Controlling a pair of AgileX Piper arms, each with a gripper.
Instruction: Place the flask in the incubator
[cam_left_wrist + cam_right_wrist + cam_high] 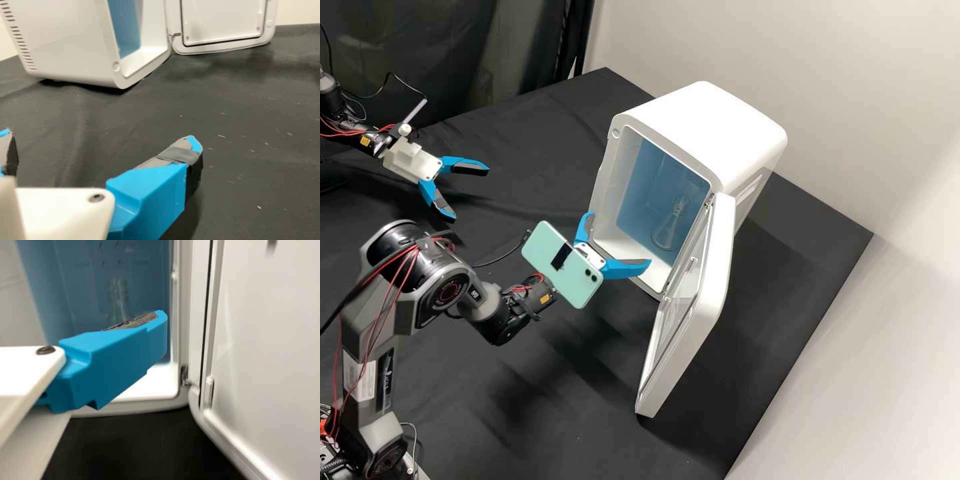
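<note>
**High view.** The incubator [713,133] stands on the black bench [540,387] with its door [693,300] swung wide open. The flask [667,228], a clear glass conical vessel, stands inside the blue-lined chamber towards its rear wall. Its long axis is vertical, with the wide base on the chamber floor and the narrow neck pointing straight up. The right gripper [619,239] is at the chamber mouth, its fingers spread wide and holding nothing. One fingertip is beside the opening's far edge and the other beside the lower front rim. The flask lies beyond these fingertips, deeper in the chamber and apart from both. A mint-green phone [563,265] is mounted on this arm's wrist. The left gripper [469,193] hangs above the bench well apart from the incubator, fingers spread and empty.

**Left wrist view.** The left gripper's fingers [170,170] are held apart over bare bench [250,150], with nothing between them. The incubator [75,45] and its open door [220,25] are farther off across the bench. The flask cannot be made out here.

**Right wrist view.** One blue finger [120,355] points into the chamber towards the blue rear wall. The white inner face of the door [270,340] stands close alongside. A faint pale streak on the rear wall is too indistinct to identify.
</note>
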